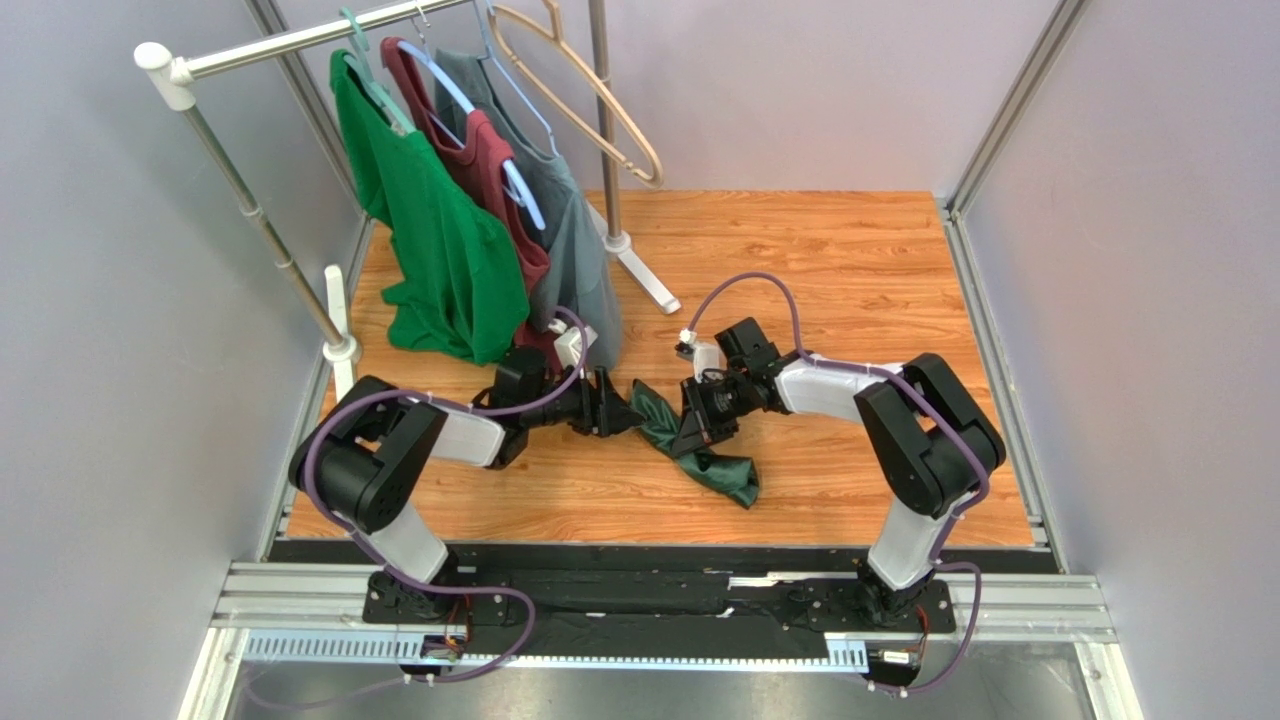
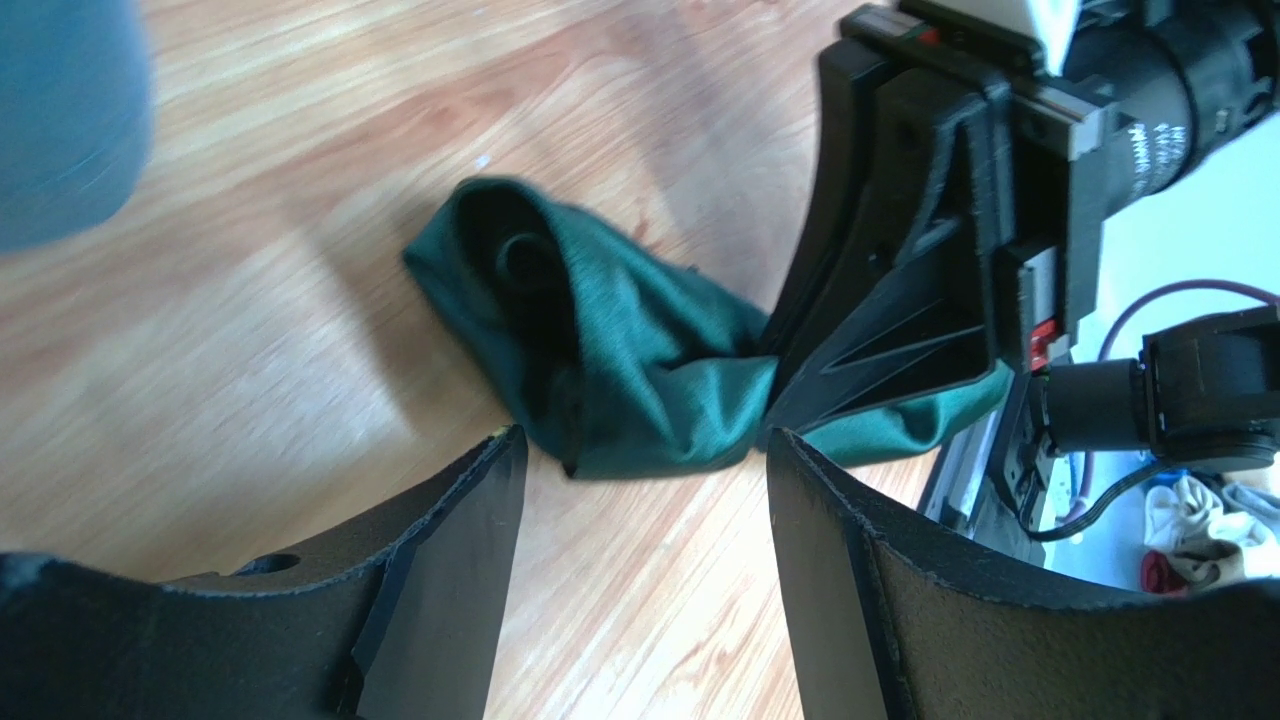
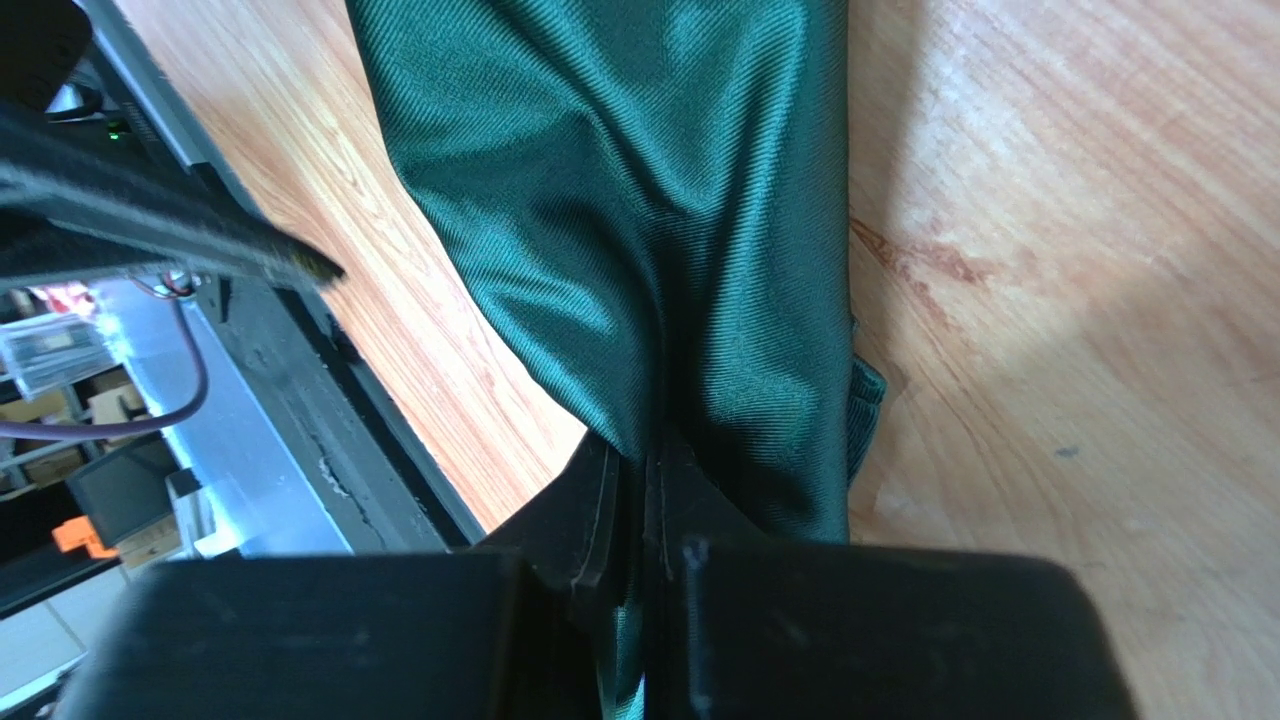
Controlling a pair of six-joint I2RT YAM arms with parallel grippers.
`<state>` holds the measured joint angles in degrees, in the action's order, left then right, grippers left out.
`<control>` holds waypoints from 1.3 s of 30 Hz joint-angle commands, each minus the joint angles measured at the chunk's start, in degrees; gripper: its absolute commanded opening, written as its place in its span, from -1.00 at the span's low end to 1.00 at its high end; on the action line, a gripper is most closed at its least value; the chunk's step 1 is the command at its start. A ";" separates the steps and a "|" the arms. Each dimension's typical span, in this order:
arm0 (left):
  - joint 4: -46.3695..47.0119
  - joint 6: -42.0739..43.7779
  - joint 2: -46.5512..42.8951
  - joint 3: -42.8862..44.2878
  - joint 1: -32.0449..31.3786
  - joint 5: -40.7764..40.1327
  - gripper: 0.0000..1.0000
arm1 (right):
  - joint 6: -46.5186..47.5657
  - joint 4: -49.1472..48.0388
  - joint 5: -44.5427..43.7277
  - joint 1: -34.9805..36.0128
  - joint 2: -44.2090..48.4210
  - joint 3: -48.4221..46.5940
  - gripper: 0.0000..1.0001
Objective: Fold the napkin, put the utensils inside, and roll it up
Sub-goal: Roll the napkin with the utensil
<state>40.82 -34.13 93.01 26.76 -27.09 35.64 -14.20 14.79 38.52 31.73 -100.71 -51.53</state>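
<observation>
The orange-brown wood-grain desk is carrying everything, with a clothes rack standing at its far left and 3 shirts hanging from it. The napkin, a thin, soft, dark green cloth with a slight sheen, is lying folded over into a loose, narrow roll at mid-desk, its long axis running from far left to near right. The right end effector is clenching a gathered ridge of it, so that arm is nearer. The left end effector is standing released, its 2 dark padded fingers spread, with the cloth's far-left end lying just to its right. The fork is not showing in any view.
</observation>
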 commanded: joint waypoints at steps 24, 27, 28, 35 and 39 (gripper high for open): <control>1.02 0.55 7.80 6.81 -3.23 -0.57 -1.00 | -0.74 3.13 -7.40 3.16 16.31 4.06 -0.12; 0.49 0.38 7.62 7.25 -3.23 -0.04 -0.90 | -1.97 3.41 -9.95 3.78 20.54 5.38 -0.09; 0.14 0.29 7.54 7.25 -3.23 -0.04 -0.80 | -2.32 3.58 -10.65 3.78 23.51 6.17 -0.09; -1.70 -0.50 5.52 7.25 -3.23 -2.58 0.24 | -4.08 4.29 -21.10 3.78 32.14 8.63 -0.02; -5.65 0.64 0.95 6.20 -3.23 -5.75 0.61 | -4.70 3.41 -25.42 3.78 33.99 9.69 -0.01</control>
<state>38.35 -35.33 98.91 32.56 -30.28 33.69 -17.43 19.07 20.03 35.31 -68.97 -42.98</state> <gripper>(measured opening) 0.780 0.492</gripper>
